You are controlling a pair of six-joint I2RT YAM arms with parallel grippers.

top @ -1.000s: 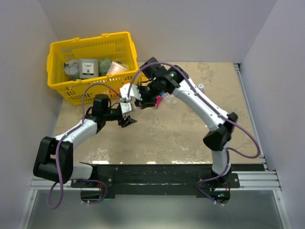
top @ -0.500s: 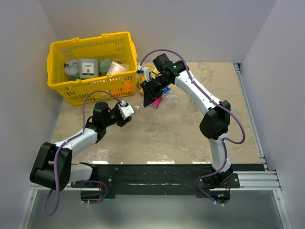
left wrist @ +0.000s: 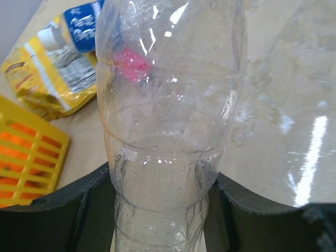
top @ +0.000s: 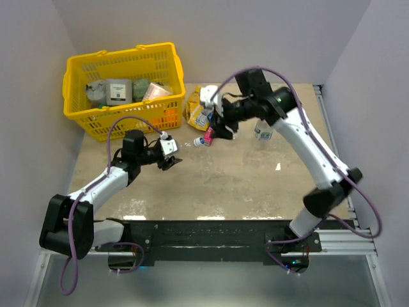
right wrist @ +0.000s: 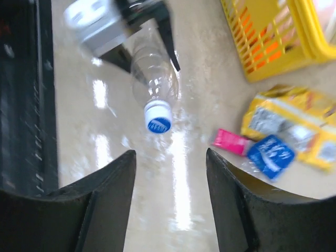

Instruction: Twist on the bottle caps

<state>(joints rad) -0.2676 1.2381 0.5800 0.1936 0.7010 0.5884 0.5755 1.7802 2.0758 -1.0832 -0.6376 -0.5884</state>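
Observation:
My left gripper is shut on the lower body of a clear bottle, which points right across the table. Its neck carries a white cap with a blue top. The right gripper hangs open a short way off that cap, nothing between its fingers. A second bottle with a dark blue label lies by a yellow packet. Another clear bottle stands upright behind the right arm.
A yellow basket of goods stands at the back left. A yellow snack packet and a pink packet lie near the blue-labelled bottle. A small white bit lies on the table at the right.
The right gripper has opened and drawn back to the right, away from the bottle's capped neck. The left gripper keeps its hold on the bottle.

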